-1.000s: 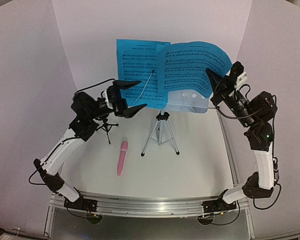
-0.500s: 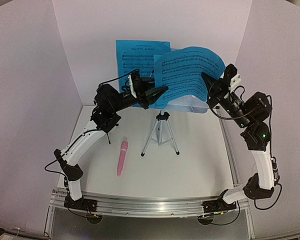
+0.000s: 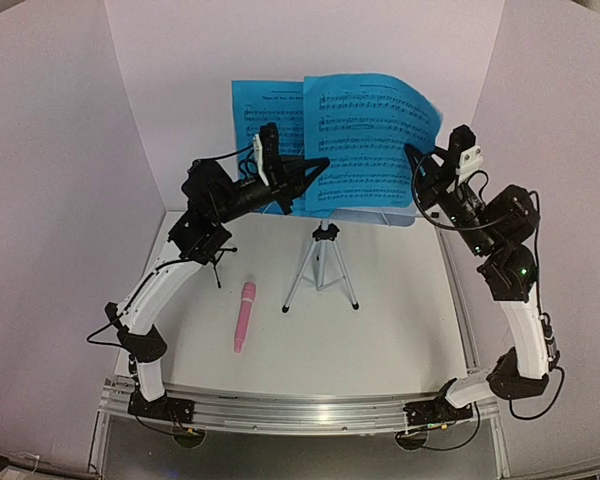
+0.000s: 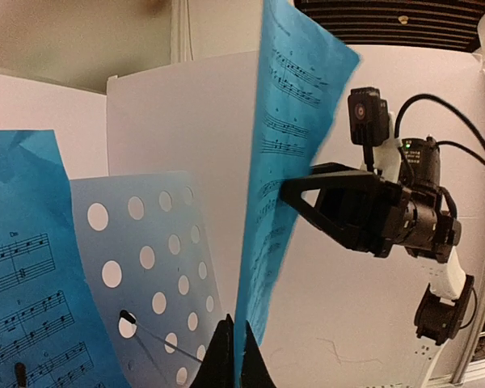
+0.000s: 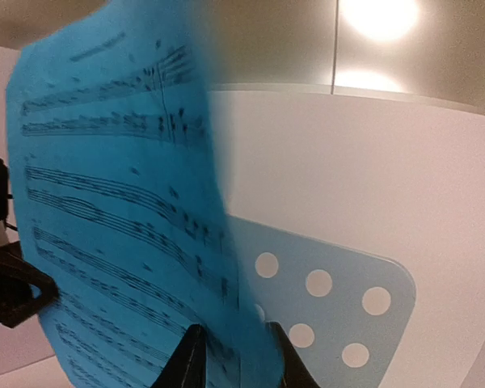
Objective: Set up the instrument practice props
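The pale blue perforated music stand (image 4: 145, 259) rests on a silver tripod (image 3: 321, 268) at the middle back. One blue music sheet (image 3: 262, 120) lies against its left half. A second music sheet (image 3: 370, 140) is upright in front of the right half. My left gripper (image 3: 323, 162) is shut on this sheet's left edge, with the paper edge-on between the tips (image 4: 234, 360). My right gripper (image 5: 236, 360) is at the sheet's right edge, its jaws slightly apart with the paper running between them. The pink microphone (image 3: 244, 316) lies on the table. The black tripod mic holder (image 3: 216, 262) is partly behind my left arm.
White walls close in the back and both sides of the table (image 3: 400, 320). The stand's perforated plate (image 5: 339, 299) shows behind the held sheet in the right wrist view. A metal rail (image 3: 300, 408) runs along the near edge.
My left gripper swung right to the second sheet's left edge and shut on it. My right gripper's jaws parted. The curled sheet now hangs straighter and higher.
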`<state>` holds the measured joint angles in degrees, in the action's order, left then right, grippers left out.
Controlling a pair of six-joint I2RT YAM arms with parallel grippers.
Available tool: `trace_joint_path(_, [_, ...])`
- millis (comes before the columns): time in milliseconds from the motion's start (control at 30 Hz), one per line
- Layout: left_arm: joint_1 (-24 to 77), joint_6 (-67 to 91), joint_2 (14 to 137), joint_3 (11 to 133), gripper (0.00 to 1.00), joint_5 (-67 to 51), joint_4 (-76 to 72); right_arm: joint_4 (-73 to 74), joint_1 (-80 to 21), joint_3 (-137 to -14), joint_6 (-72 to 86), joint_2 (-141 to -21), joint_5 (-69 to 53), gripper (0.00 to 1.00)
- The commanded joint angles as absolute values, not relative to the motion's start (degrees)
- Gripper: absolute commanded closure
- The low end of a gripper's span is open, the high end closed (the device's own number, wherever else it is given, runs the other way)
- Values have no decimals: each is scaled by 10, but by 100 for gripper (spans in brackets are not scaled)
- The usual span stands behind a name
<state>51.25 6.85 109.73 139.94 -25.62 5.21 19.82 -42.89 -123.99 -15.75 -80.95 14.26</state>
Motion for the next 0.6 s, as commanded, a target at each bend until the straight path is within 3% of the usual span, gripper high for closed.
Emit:
trace_joint_path(0, [507, 125, 1075, 1473, 100, -266, 187, 156, -430, -1239, -118, -816, 249, 71])
trace_joint_path(267, [464, 245, 1048, 1518, 100, -323, 231, 158, -430, -1250, -84, -837, 247, 58])
trace_joint_path(367, [421, 357, 1024, 1470, 100, -361, 210, 159, -430, -1229, -65, -826, 248, 58])
trace_joint_path(567, [404, 328, 964, 1378, 100, -344, 216, 161, -430, -1205, -44, -813, 234, 58])
